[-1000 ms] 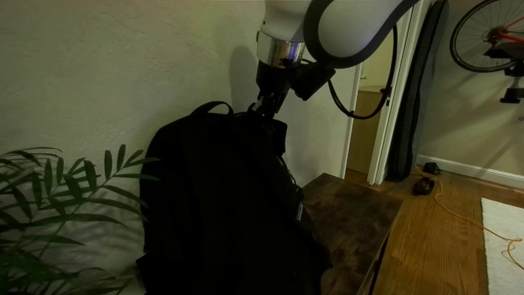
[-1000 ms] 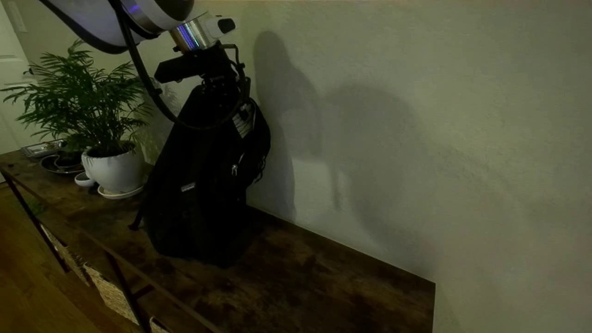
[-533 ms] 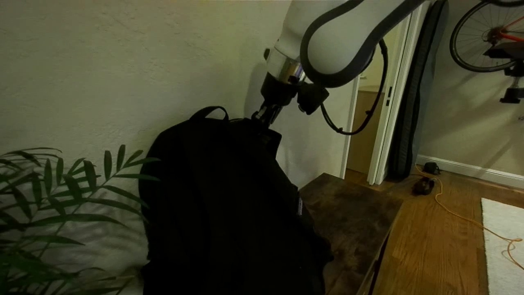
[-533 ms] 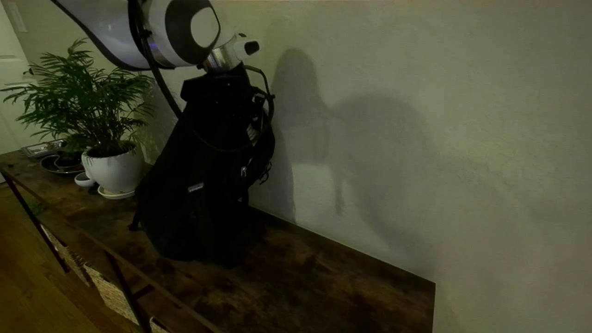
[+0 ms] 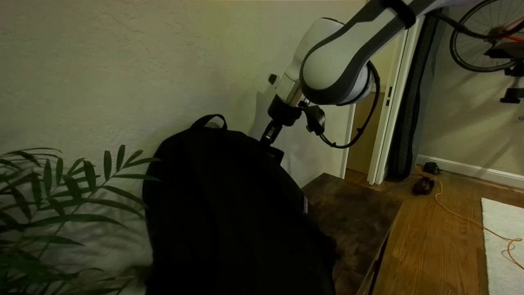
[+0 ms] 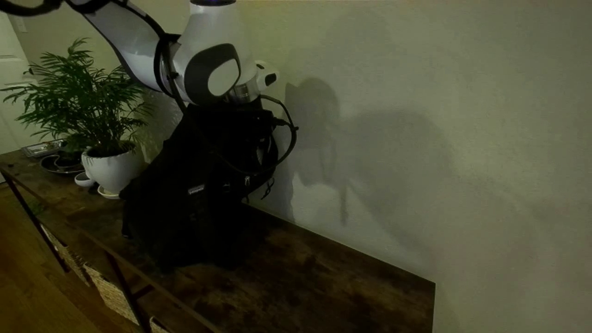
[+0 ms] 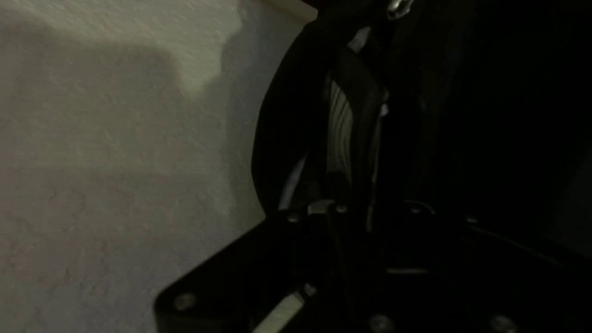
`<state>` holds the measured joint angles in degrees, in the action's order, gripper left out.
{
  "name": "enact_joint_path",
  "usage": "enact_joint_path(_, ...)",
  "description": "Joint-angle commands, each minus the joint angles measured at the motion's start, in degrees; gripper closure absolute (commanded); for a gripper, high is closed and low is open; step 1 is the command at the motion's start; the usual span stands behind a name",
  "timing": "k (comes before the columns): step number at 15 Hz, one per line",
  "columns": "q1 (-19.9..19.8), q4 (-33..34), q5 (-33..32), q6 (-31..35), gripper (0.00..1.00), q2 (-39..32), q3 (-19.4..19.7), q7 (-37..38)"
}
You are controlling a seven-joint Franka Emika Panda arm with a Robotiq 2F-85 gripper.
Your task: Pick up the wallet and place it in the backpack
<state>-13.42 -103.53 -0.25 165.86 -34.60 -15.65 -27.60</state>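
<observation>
Backpack (image 5: 229, 213) below and left of gripper (image 5: 266, 140) in exterior view; jaws too dark to read; wallet not discernible.

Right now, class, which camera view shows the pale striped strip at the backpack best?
The wrist view: the pale striped strip appears close up, its lines distinct against the dark backpack. In an exterior view, a pale sliver may be it; in an exterior view, with the loop handle, none shows.

Both exterior views down on the backpack (image 5: 229, 213) from opposite sides, the wrist view close to it.
</observation>
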Motion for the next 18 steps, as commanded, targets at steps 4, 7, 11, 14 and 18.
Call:
enact_joint_path(4, -12.57, 2.29, 6.66, 1.91, 0.94, -6.98, -15.49, -13.14)
enact_joint_path(7, -16.54, 3.00, 8.15, 1.39, 0.94, -9.54, -20.36, -18.49)
enact_joint_path(11, -20.23, 3.60, 8.40, 1.36, 0.94, -12.40, -24.95, -23.40)
enact_joint_path(14, -23.27, 4.02, 8.33, 1.02, 0.94, -15.04, -29.19, -26.26)
enact_joint_path(18, -28.63, 1.92, 8.15, -2.22, 0.94, -16.88, -37.15, -29.62)
